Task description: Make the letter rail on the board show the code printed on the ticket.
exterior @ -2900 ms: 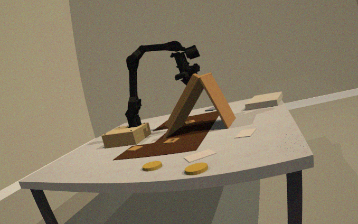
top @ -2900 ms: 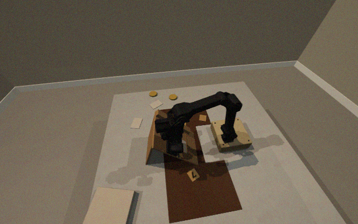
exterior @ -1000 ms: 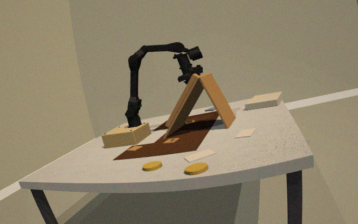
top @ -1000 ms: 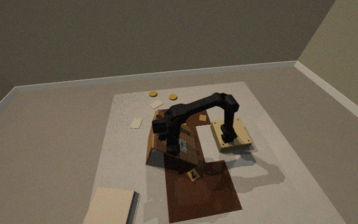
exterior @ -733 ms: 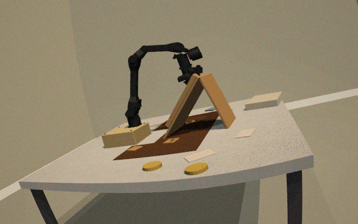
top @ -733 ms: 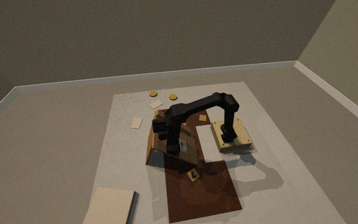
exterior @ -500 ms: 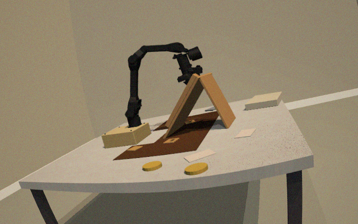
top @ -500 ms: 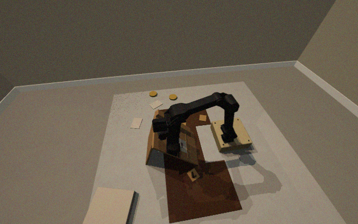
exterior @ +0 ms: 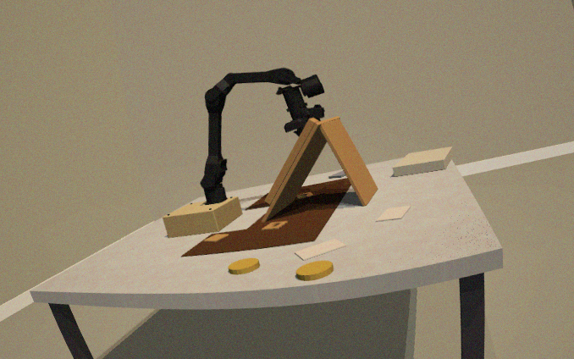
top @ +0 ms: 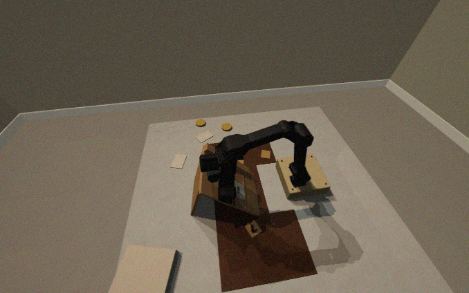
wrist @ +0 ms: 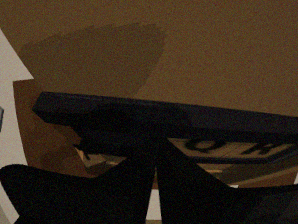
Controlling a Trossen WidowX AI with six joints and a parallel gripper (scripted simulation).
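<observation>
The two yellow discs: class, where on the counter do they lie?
In the exterior view the discs lie side by side near the counter's front edge, just ahead of a pale card.

Pale grey bench with a curved front edge, on dark legs, bearing a dark brown mat near its middle. On the bare top: tan base block under the arm, A-frame board straddling the mat, two yellow discs near the front edge, two pale cards, and a cream slab at the far corner. On the mat: three small tan tiles, well apart.
</observation>
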